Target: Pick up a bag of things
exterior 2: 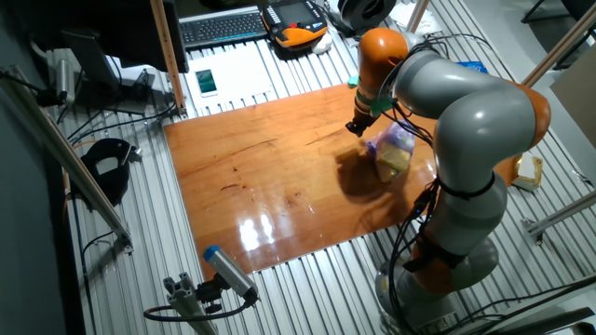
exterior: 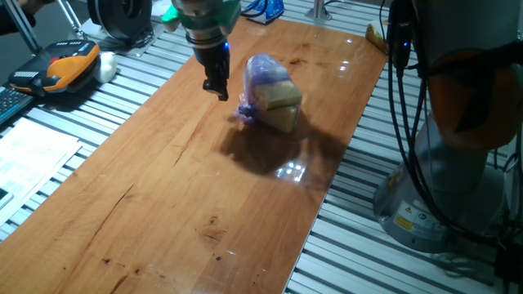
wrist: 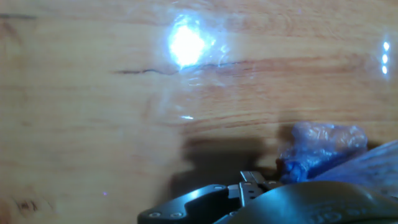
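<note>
Here, gripper (exterior: 217, 84) shut (empty), beside the bag of things (exterior: 270, 92), no legible writing.

bright overhead glare on table (wrist: 74, 124); hand view blurry

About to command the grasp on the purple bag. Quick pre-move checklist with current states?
1. Target in view: ok. The bag of things sits on the wooden table, lilac plastic around a tan block.
2. Gripper lined up over the bag: not ok. It hangs beside the bag, over bare wood.
3. Contact with the bag: none seen in either fixed view; ok for repositioning.
4. Fingers open wide enough: not ok. They look close together, and the hand view hides the tips.
5. Hand view on target: not ok. Only the bag's crinkled edge shows at lower right.
6. Bag's footing: ok, resting on the table, away from the edges.
</note>
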`<state>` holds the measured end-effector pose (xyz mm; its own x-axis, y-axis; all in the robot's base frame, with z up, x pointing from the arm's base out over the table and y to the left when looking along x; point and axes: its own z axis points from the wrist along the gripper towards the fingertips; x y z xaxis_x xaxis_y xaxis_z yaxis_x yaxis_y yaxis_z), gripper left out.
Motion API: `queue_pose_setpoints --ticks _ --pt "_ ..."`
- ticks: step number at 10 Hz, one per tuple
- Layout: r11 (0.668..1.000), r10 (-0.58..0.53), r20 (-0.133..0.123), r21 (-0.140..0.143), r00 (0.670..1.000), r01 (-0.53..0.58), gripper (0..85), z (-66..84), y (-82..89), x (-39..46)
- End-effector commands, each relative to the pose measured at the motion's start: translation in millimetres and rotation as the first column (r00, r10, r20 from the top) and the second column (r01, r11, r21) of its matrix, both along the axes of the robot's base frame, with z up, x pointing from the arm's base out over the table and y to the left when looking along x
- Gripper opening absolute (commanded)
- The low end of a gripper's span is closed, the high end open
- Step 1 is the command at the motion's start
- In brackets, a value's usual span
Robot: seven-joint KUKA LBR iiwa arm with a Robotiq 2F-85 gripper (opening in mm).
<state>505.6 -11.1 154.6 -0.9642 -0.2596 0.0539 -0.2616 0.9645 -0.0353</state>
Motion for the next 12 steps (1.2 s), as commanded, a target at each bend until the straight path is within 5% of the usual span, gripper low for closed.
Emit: queue_pose_setpoints --ticks 1,12 --pt "0.983 0.183 0.0 0.0 0.983 -0.183 0.0 -0.4 -0.7 0.0" --pt "0.983 0.183 0.013 0.01 0.983 -0.183 0.0 -5.2 -14.4 2.8"
